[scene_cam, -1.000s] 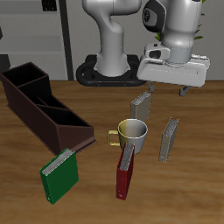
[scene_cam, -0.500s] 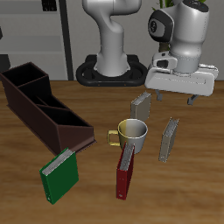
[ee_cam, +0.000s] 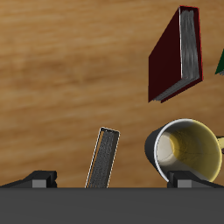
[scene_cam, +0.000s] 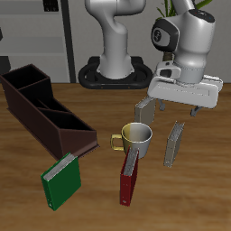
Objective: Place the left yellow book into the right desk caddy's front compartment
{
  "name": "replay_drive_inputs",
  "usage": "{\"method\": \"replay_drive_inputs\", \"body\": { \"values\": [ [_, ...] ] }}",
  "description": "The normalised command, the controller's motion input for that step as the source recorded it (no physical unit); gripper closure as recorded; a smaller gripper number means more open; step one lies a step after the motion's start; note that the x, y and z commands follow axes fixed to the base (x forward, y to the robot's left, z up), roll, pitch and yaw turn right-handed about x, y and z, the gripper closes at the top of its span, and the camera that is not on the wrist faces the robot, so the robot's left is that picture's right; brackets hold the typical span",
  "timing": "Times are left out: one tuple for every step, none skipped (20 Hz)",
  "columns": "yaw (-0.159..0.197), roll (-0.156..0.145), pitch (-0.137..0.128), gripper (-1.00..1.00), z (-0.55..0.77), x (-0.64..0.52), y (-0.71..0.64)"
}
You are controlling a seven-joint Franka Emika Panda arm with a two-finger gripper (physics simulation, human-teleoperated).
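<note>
Overhead, the gripper (scene_cam: 178, 110) hangs with fingers spread above the left yellow book (scene_cam: 173, 143), not touching; since the earlier frame it has shifted toward that book and lower. The second grey book (scene_cam: 144, 112) is clear of it. Wrist view: the book (ee_cam: 101, 158) stands between the fingertips, cut off below, beside the mug (ee_cam: 187, 150).

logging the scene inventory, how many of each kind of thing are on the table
books: 4 — green book, red book, two grey books
mugs: 1 — yellow-lined mug
desk caddies: 1 — maroon desk caddy
total: 6
</note>
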Motion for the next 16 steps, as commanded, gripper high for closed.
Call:
{"method": "replay_drive_inputs", "body": {
  "values": [
    [-0.036, -0.020, -0.057, -1.00, -0.19, -0.08, -0.04],
    [-0.031, -0.025, 0.007, -1.00, -0.09, -0.03, 0.16],
    [-0.043, 0.080, 0.012, -1.00, -0.34, -0.08, 0.17],
    [-0.011, -0.001, -0.012, -1.00, -0.20, -0.02, 0.02],
    [-0.083, 0.004, -0.004, -1.00, -0.13, -0.02, 0.11],
    [0.019, -0.007, -0.066, -1.00, -0.07, -0.04, 0.08],
    [-0.047, 0.010, -0.029, -1.00, -0.07, -0.04, 0.06],
    [-0.070, -0.035, -0.020, -1.00, -0.08, -0.03, 0.04],
    [-0.030, 0.042, -0.017, -1.00, -0.09, -0.01, 0.09],
    [-0.033, -0.031, -0.067, -1.00, -0.08, -0.03, -0.03],
    [-0.038, -0.012, -0.007, -1.00, -0.05, -0.01, -0.02],
    [-0.045, 0.044, -0.027, -1.00, -0.15, 0.03, 0.05],
    [-0.018, -0.033, -0.023, -1.00, -0.12, 0.02, -0.02],
    [0.000, 0.000, 0.000, -1.00, 0.01, -0.01, 0.11],
    [-0.059, 0.049, 0.021, -1.00, -0.25, 0.11, -0.07],
    [0.000, 0.000, 0.000, -1.00, 0.02, -0.02, 0.09]
  ]
}}
